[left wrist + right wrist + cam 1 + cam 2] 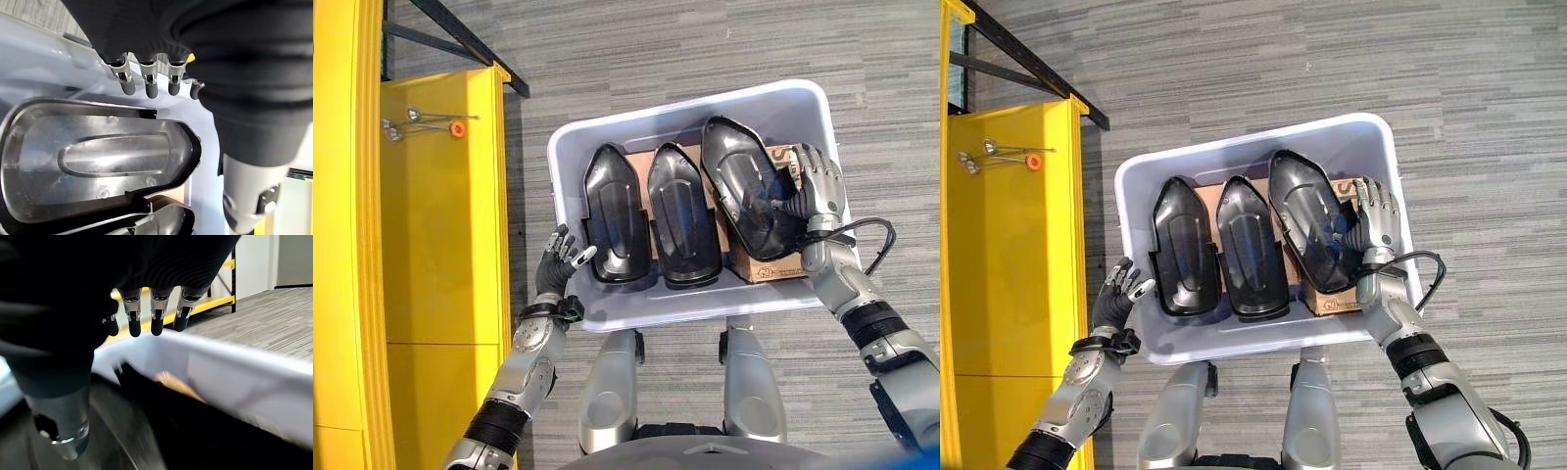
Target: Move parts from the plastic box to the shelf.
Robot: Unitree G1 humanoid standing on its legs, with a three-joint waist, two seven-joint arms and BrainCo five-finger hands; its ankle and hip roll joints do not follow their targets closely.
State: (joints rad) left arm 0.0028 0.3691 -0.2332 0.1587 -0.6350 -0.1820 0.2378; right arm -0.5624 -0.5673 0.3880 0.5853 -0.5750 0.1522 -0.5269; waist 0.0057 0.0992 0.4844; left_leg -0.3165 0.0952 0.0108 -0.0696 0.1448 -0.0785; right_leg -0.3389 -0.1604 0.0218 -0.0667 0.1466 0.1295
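Three black parts [677, 215] in plastic box [570, 147]; cardboard carton [766, 266] underneath; yellow shelf [440, 215] left.

you've got one plastic box [570, 157] and three black parts in it: one on the left [616, 213], one in the middle [682, 215], one on the right [744, 186] tilted up. there's one cardboard box [766, 266] under that last one, one yellow shelf [440, 215], and two metal hooks [411, 121] plus one orange ring [457, 128] on it.
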